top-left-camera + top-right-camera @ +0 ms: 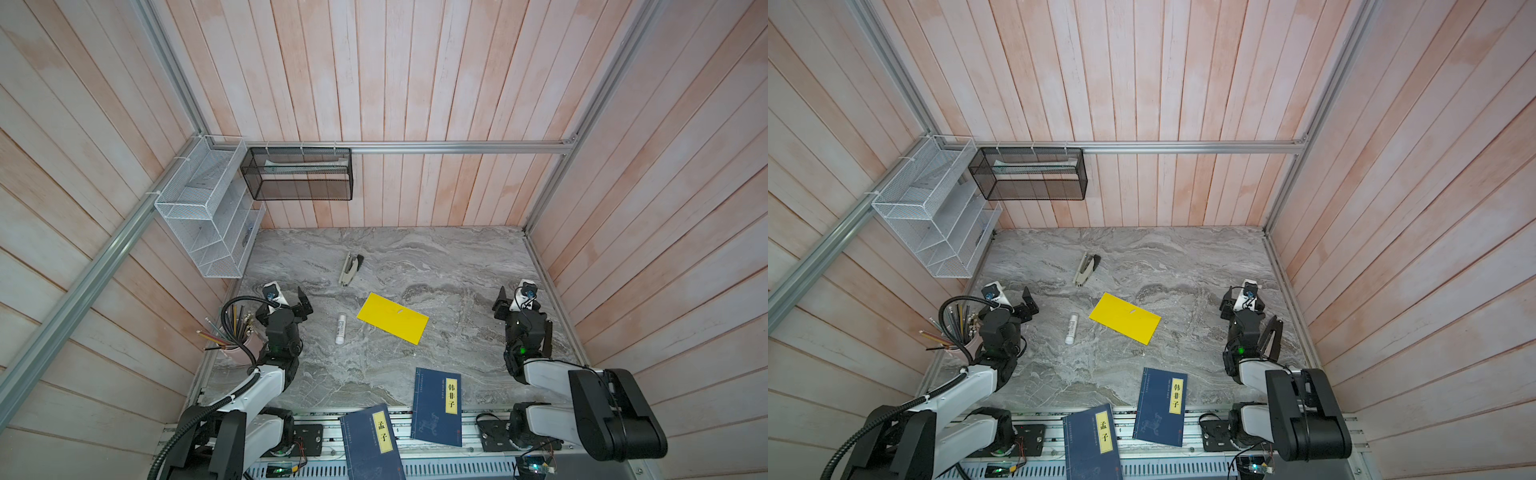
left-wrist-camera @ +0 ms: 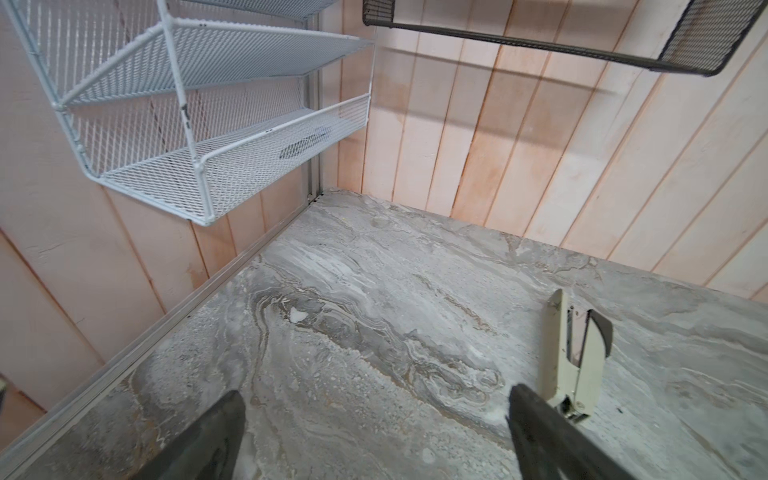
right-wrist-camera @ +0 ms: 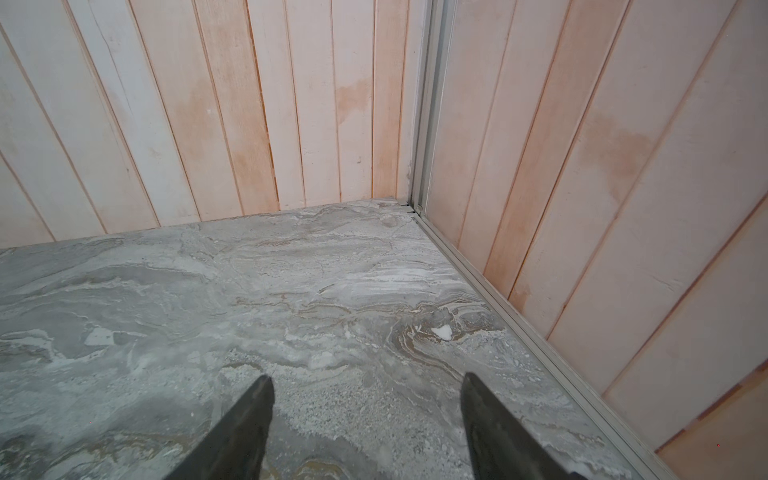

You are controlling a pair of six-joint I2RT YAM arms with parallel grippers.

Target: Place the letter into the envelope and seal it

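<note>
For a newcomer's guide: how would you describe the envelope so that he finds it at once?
Look at the middle of the grey marble table. The envelope lies flat there, right of a small white tube, with a beige stapler beyond it. It alone is a plain yellow sheet.

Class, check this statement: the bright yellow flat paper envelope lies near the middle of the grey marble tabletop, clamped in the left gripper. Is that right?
Not quite. The bright yellow flat paper envelope lies near the middle of the grey marble tabletop, but it is not clamped: the left gripper stands open and apart from it, as both top views show.
</note>
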